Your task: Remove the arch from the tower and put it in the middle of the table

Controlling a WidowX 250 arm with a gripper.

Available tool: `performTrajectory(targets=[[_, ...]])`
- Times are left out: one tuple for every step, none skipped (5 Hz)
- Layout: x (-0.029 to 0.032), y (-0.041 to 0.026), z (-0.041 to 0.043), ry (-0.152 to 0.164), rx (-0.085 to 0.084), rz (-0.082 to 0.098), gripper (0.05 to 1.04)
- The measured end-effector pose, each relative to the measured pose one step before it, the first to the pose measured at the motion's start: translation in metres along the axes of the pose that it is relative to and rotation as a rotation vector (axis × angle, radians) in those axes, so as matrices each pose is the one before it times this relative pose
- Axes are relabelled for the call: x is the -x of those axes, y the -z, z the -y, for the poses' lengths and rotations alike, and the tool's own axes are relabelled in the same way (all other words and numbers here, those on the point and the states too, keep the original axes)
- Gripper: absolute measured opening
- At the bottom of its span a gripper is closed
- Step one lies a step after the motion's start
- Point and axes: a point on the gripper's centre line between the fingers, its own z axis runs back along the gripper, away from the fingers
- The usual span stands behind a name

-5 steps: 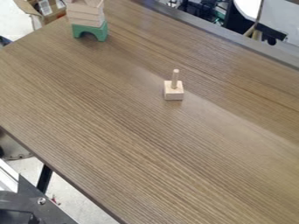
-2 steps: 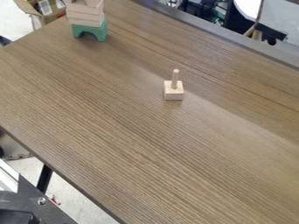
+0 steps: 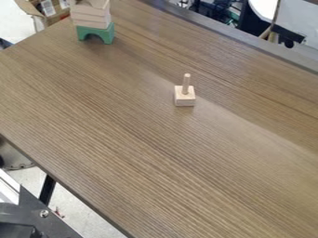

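A tower of blocks stands near the table's far left corner in the camera view. Its bottom piece is a green arch (image 3: 96,33), upright on the tabletop with its opening facing the camera. Stacked on the arch are pale wooden blocks (image 3: 90,17), and the top of the stack has a notch-like shape cut off by the view's upper edge. The brown wood-grain table (image 3: 142,148) extends across most of the view.
A small wooden block with an upright peg (image 3: 185,96) stands a little above the table's middle. A grey rail (image 3: 242,36) borders the far side. Past the near left edge is a dark metal part with a screw (image 3: 28,209). A cardboard box (image 3: 44,14) lies beyond the far left corner.
The black part in the bottom left corner looks unmoved. The tower and the peg block have kept their places.
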Motion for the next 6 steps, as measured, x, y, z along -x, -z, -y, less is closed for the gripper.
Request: performTrajectory(targets=[[0.0, 0.0, 0.0, 0.0077, 0.0, 0.0, 0.562], [0.00224, -0.00009, 0.0004, 0.0069, 0.0001, -0.0144, 0.561], [0.00305, -0.00643, 0.00424, 0.0011, 0.0156, -0.0272, 0.561], [0.00521, -0.01326, 0.00238, 0.0091, 0.0338, -0.0357, 0.561], [0.0066, -0.04246, 0.0052, 0.0287, 0.1029, -0.0298, 0.561], [0.02093, -0.01223, -0.01449, 0.0852, 0.0076, -0.0257, 0.561]])
